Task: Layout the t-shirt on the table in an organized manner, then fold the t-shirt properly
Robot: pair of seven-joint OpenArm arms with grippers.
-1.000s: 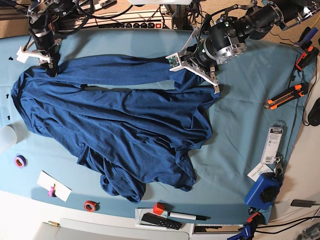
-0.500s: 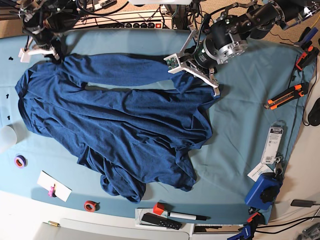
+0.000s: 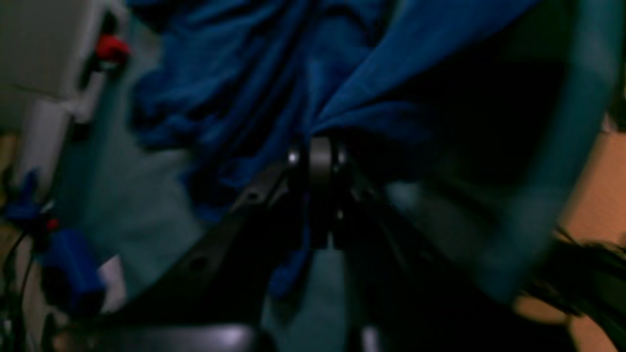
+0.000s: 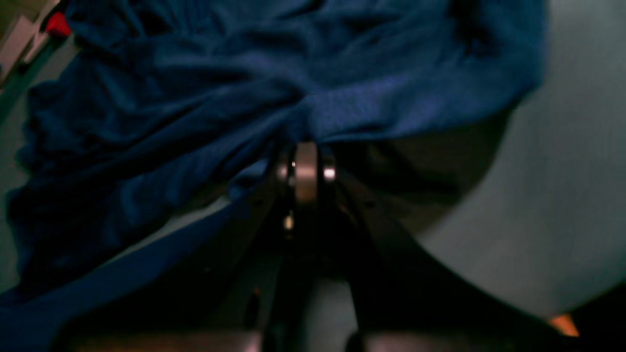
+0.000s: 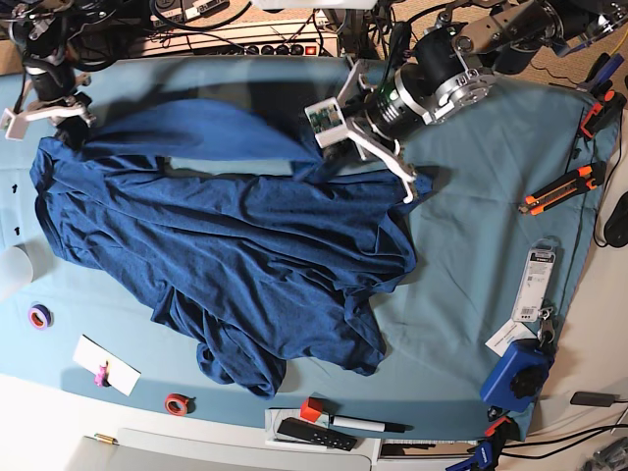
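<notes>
Both tools [image 5: 339, 147] [image 5: 67, 128] pinch t-shirt [image 5: 235, 265] far edge, lifted.

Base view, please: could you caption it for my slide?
Both claws, left and right, pinch the t-shirt's far edge above the table.

Rumpled navy t-shirt [image 5: 235, 255] spread across teal table [image 5: 471, 255], top edge raised

t-shirt [image 5: 245, 245] matt soft knit, table [image 5: 471, 255] wrinkled matt cloth cover
</notes>
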